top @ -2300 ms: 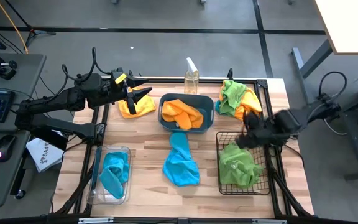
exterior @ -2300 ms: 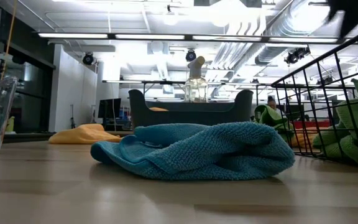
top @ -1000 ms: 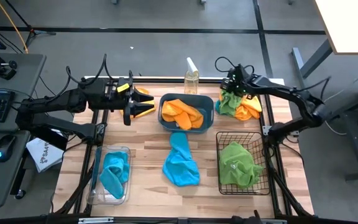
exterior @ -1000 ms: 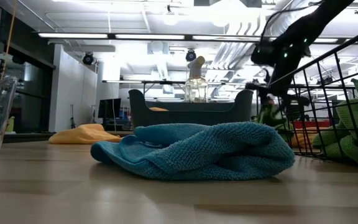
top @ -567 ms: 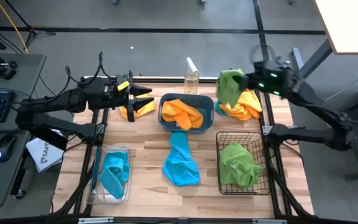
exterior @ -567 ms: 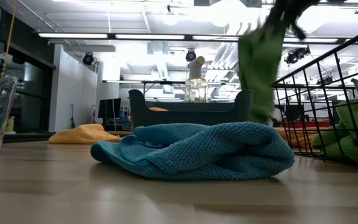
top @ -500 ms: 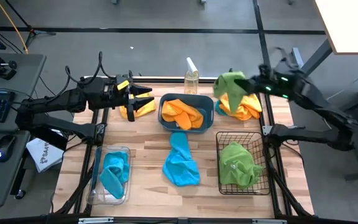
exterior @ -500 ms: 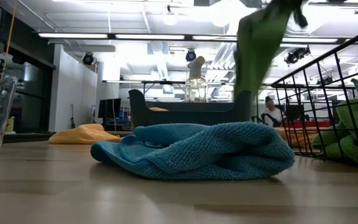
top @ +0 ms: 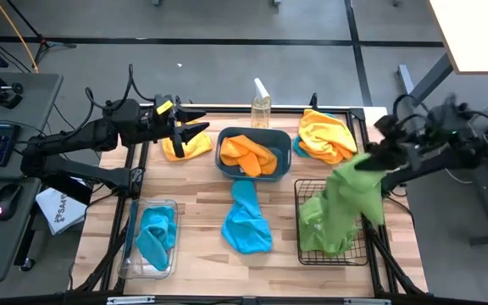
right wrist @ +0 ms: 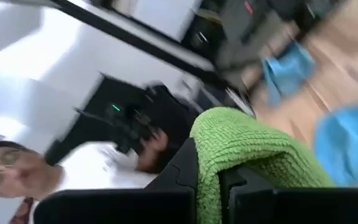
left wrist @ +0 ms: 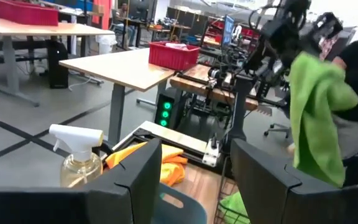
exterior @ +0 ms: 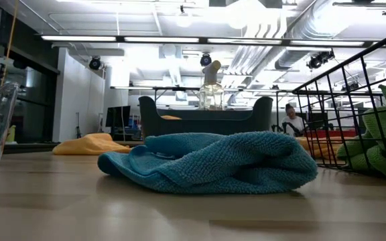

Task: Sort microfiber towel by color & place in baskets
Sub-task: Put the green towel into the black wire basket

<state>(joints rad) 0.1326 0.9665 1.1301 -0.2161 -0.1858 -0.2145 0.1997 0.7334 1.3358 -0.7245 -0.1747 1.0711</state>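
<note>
My right gripper (top: 378, 163) is shut on a lime green towel (top: 350, 199) above the black wire basket (top: 305, 246), which holds another green towel (top: 316, 230). My left gripper (top: 195, 130) stands open above an orange-yellow towel (top: 185, 146) at the far left and touches nothing. The teal tub (top: 224, 159) holds orange towels (top: 251, 154). The clear bin (top: 129, 254) holds blue towels (top: 155, 233). A blue towel (top: 248, 222) lies crumpled on the table's middle. Another orange-yellow towel (top: 327, 135) lies at the far right. My right gripper pinches a bunched fold of the green towel (right wrist: 210, 163) between its two fingers. The towel is lifted off the table and hangs slack below the gripper, over the wire basket. Whether its lower end (top: 333, 241) touches the towel in the basket cannot be told.
A pale spray bottle (top: 261, 106) stands at the far edge behind the teal tub. A keyboard and a mouse lie on a desk left of the table. A person shows beyond the table in the right wrist view.
My right gripper has taken hold of the green towel on the far-right pile, lifted it clear, and swung it toward the table's near right, over the wire basket. The towel hangs below it. The orange-yellow towel that lay under it is now uncovered.
</note>
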